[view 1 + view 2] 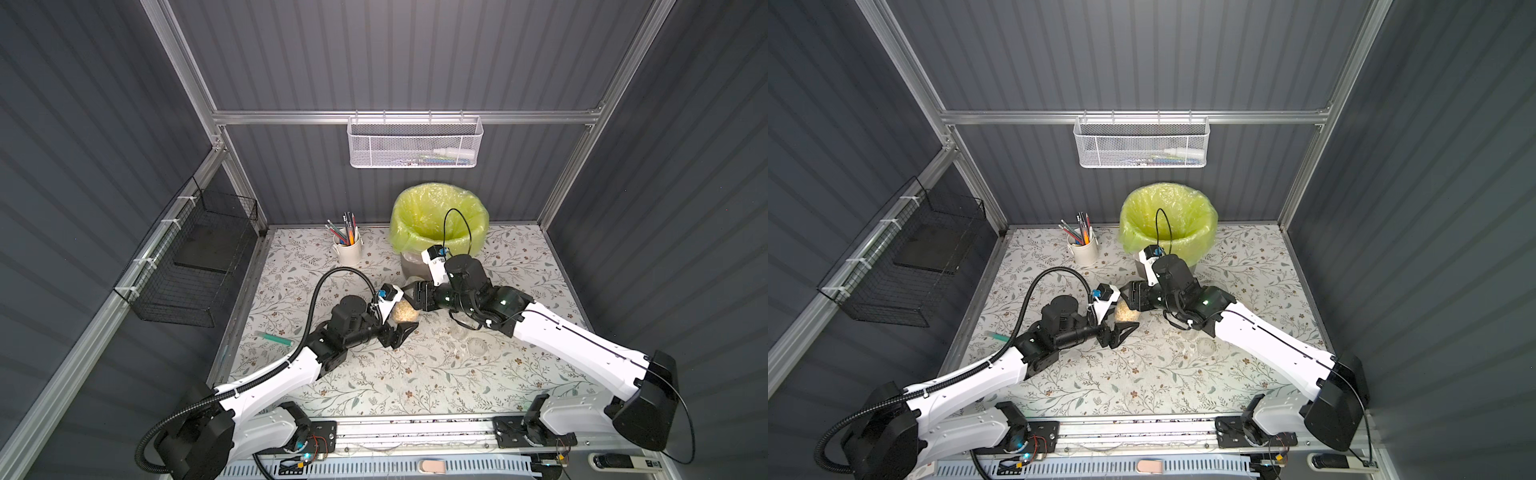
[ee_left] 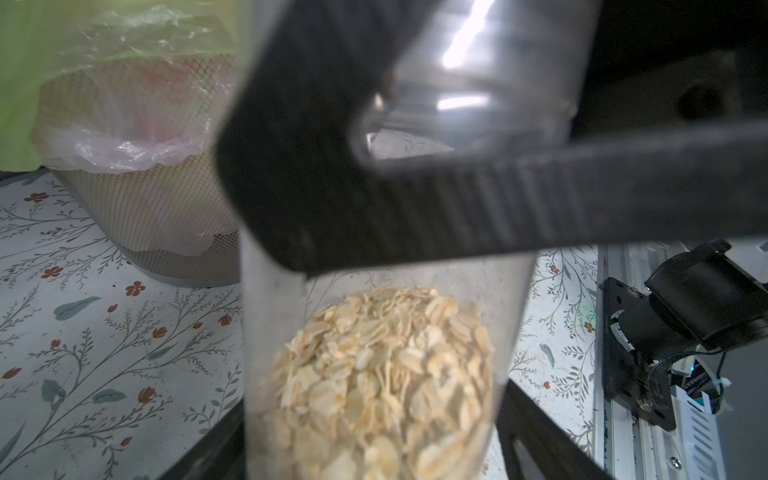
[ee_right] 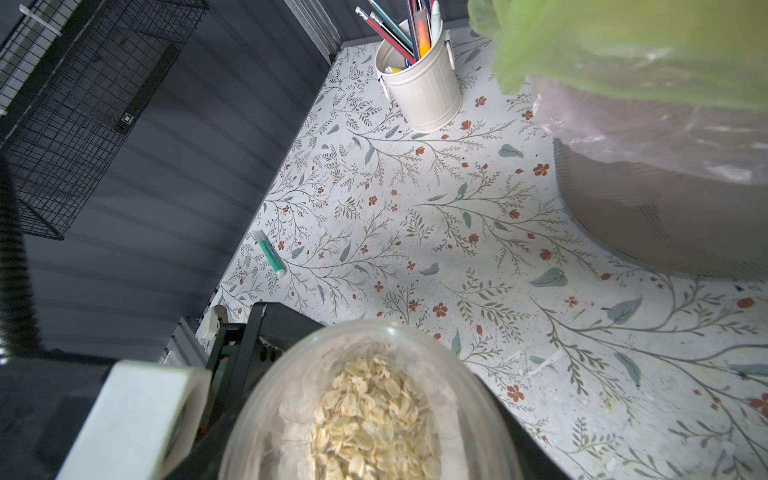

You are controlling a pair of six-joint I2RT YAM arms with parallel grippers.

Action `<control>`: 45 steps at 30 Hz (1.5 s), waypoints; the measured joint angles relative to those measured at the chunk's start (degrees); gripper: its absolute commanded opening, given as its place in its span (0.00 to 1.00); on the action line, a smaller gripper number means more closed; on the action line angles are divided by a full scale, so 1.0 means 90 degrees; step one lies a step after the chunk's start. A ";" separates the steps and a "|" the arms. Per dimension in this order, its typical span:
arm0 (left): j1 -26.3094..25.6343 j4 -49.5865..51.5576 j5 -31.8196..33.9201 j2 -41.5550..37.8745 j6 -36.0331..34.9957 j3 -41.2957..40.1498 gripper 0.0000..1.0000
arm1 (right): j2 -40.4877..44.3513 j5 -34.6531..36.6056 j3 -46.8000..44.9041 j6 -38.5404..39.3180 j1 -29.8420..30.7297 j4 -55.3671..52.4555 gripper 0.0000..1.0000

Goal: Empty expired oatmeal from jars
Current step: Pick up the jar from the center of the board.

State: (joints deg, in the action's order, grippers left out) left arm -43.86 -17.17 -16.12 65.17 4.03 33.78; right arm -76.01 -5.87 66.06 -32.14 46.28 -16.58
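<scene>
**One jar left to empty**

The oatmeal (image 1: 405, 314) sits low in a jar (image 1: 404, 308) at frame centre in a top view. The right gripper (image 1: 406, 296) clamps it. The left gripper (image 1: 405, 330) flanks it, grip unclear. Two clear jars (image 1: 476, 347) at lower right look emptied; the bin (image 1: 415, 195) stands behind

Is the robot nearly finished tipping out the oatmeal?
Nearly, it seems. Done: two clear jars on the table look empty. In hand: the right gripper holds the third jar, with oatmeal inside. The left gripper sits around it, but its grip is unclear. Left to do: tip that oatmeal into the green-bagged bin.
</scene>
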 measured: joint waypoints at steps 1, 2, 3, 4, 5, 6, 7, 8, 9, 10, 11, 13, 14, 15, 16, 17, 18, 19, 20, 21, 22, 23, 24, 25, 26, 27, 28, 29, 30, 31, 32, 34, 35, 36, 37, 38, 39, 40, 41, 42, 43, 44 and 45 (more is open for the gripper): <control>0.0000 -0.0019 0.0007 0.0000 0.0000 0.0000 0.79 | 0.0000 0.0000 -0.0015 -0.0002 0.0000 0.0010 0.44; 0.0000 -0.0029 0.0024 0.0000 0.0000 0.0000 0.77 | 0.0000 -0.0007 -0.0024 -0.0005 0.0000 0.0015 0.44; 0.0000 -0.0046 0.0046 0.0000 -0.0002 0.0000 0.75 | 0.0000 -0.0015 -0.0034 -0.0010 0.0000 0.0019 0.44; 0.0002 -0.0051 0.0070 0.0000 0.0000 0.0000 0.73 | 0.0000 -0.0019 -0.0039 -0.0012 0.0000 0.0027 0.44; 0.0002 -0.0053 0.0085 0.0002 0.0000 0.0000 0.72 | 0.0010 -0.0019 -0.0046 -0.0024 0.0000 0.0029 0.44; 0.0002 -0.0061 0.0095 0.0012 -0.0002 0.0000 0.71 | 0.0022 -0.0017 -0.0053 -0.0024 0.0000 0.0029 0.44; 0.0000 -0.0073 0.0097 0.0015 -0.0005 0.0000 0.70 | 0.0032 -0.0019 -0.0058 -0.0027 0.0000 0.0027 0.44; 0.0000 -0.0080 0.0095 0.0022 -0.0007 0.0000 0.68 | 0.0036 -0.0019 -0.0066 -0.0027 0.0000 0.0029 0.44; 0.0000 -0.0090 0.0095 0.0027 -0.0024 0.0000 0.66 | 0.0041 -0.0019 -0.0075 -0.0029 0.0000 0.0029 0.44; 0.0000 -0.0090 0.0095 0.0032 -0.0039 0.0000 0.65 | 0.0049 -0.0024 -0.0085 -0.0029 0.0000 0.0032 0.44; 0.0000 -0.0097 0.0097 0.0039 -0.0044 0.0000 0.63 | 0.0056 -0.0024 -0.0090 -0.0029 0.0000 0.0029 0.44; 0.0000 -0.0100 0.0095 0.0041 -0.0046 0.0000 0.58 | 0.0061 -0.0024 -0.0090 -0.0032 0.0000 0.0029 0.44; 0.0000 -0.0100 0.0092 0.0044 -0.0049 0.0000 0.56 | 0.0061 -0.0024 -0.0090 -0.0032 0.0000 0.0029 0.44; 0.0000 -0.0100 0.0090 0.0053 -0.0049 0.0002 0.53 | 0.0061 -0.0024 -0.0090 -0.0032 0.0000 0.0029 0.44; 0.0000 -0.0102 0.0078 0.0070 -0.0049 0.0010 0.50 | 0.0061 -0.0022 -0.0092 -0.0032 0.0000 0.0027 0.45; 0.0000 -0.0097 0.0068 0.0087 -0.0049 0.0027 0.50 | 0.0061 -0.0022 -0.0102 -0.0029 0.0000 0.0029 0.46; 0.0000 -0.0095 0.0053 0.0112 -0.0049 0.0039 0.49 | 0.0061 -0.0019 -0.0107 -0.0032 -0.0002 0.0029 0.48; 0.0000 -0.0087 0.0046 0.0126 -0.0049 0.0053 0.47 | 0.0061 -0.0019 -0.0114 -0.0032 -0.0007 0.0034 0.52; 0.0000 -0.0073 0.0046 0.0131 -0.0049 0.0061 0.46 | 0.0061 -0.0019 -0.0117 -0.0034 -0.0010 0.0036 0.53; 0.0000 -0.0068 0.0049 0.0131 -0.0049 0.0063 0.44 | 0.0061 -0.0019 -0.0117 -0.0036 -0.0012 0.0036 0.56; 0.0000 -0.0068 0.0049 0.0131 -0.0049 0.0066 0.42 | 0.0066 -0.0019 -0.0119 -0.0041 -0.0012 0.0039 0.60; 0.0000 -0.0068 0.0051 0.0131 -0.0051 0.0068 0.40 | 0.0070 -0.0012 -0.0124 -0.0044 -0.0012 0.0036 0.61; 0.0000 -0.0068 0.0056 0.0131 -0.0051 0.0068 0.37 | 0.0083 -0.0005 -0.0131 -0.0049 -0.0012 0.0036 0.62; 0.0000 -0.0068 0.0068 0.0131 -0.0058 0.0068 0.35 | 0.0100 0.0005 -0.0141 -0.0051 -0.0012 0.0036 0.64; 0.0000 -0.0073 0.0078 0.0129 -0.0073 0.0068 0.33 | 0.0121 0.0017 -0.0153 -0.0051 -0.0012 0.0034 0.66; -0.0007 -0.0075 0.0087 0.0119 -0.0085 0.0070 0.31 | 0.0158 0.0034 -0.0175 -0.0058 -0.0007 0.0034 0.69; -0.0019 -0.0073 0.0100 0.0104 -0.0100 0.0070 0.31 | 0.0185 0.0056 -0.0189 -0.0080 -0.0007 0.0032 0.72; -0.0039 -0.0073 0.0121 0.0092 -0.0107 0.0073 0.30 | 0.0214 0.0080 -0.0211 -0.0102 -0.0005 0.0036 0.74; -0.0041 -0.0068 0.0146 0.0087 -0.0119 0.0075 0.29 | 0.0243 0.0087 -0.0231 -0.0129 0.0000 0.0061 0.76; -0.0039 -0.0051 0.0172 0.0083 -0.0124 0.0075 0.28 | 0.0272 0.0085 -0.0248 -0.0151 0.0000 0.0085 0.78; -0.0039 -0.0046 0.0197 0.0080 -0.0131 0.0075 0.27 | 0.0296 0.0080 -0.0262 -0.0170 0.0000 0.0126 0.80; -0.0039 -0.0044 0.0228 0.0080 -0.0165 0.0075 0.26 | 0.0335 0.0063 -0.0299 -0.0197 0.0000 0.0240 0.84; -0.0039 -0.0044 0.0248 0.0078 -0.0170 0.0075 0.26 | 0.0345 0.0051 -0.0306 -0.0204 0.0000 0.0270 0.86; -0.0039 -0.0044 0.0270 0.0078 -0.0172 0.0075 0.25 | 0.0350 0.0029 -0.0306 -0.0211 0.0000 0.0294 0.87; -0.0039 -0.0044 0.0289 0.0075 -0.0182 0.0075 0.25 | 0.0352 0.0019 -0.0306 -0.0221 0.0000 0.0321 0.88; -0.0039 -0.0046 0.0299 0.0073 -0.0194 0.0075 0.25 | 0.0352 0.0002 -0.0308 -0.0223 0.0000 0.0347 0.90; -0.0039 -0.0044 0.0321 0.0068 -0.0204 0.0075 0.25 | 0.0357 0.0000 -0.0311 -0.0223 0.0000 0.0362 0.91; -0.0039 -0.0044 0.0342 0.0061 -0.0216 0.0075 0.24 | 0.0364 0.0002 -0.0318 -0.0231 0.0000 0.0364 0.92; -0.0039 -0.0044 0.0359 0.0044 -0.0223 0.0075 0.24 | 0.0384 0.0005 -0.0342 -0.0238 0.0000 0.0364 0.93; -0.0039 -0.0044 0.0389 0.0017 -0.0238 0.0075 0.24 | 0.0410 0.0005 -0.0376 -0.0245 0.0000 0.0362 0.94; -0.0039 -0.0044 0.0418 -0.0012 -0.0243 0.0075 0.24 | 0.0442 0.0007 -0.0406 -0.0257 0.0000 0.0359 0.95; -0.0039 -0.0041 0.0469 -0.0053 -0.0253 0.0075 0.24 | 0.0493 0.0010 -0.0449 -0.0265 0.0000 0.0359 0.95; -0.0039 -0.0036 0.0515 -0.0104 -0.0267 0.0075 0.24 | 0.0554 0.0022 -0.0493 -0.0274 -0.0002 0.0355 0.96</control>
State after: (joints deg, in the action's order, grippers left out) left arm -44.21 -17.50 -11.49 64.23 1.63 34.46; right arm -71.02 -5.67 61.63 -34.61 46.26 -13.39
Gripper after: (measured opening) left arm 0.685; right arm 0.951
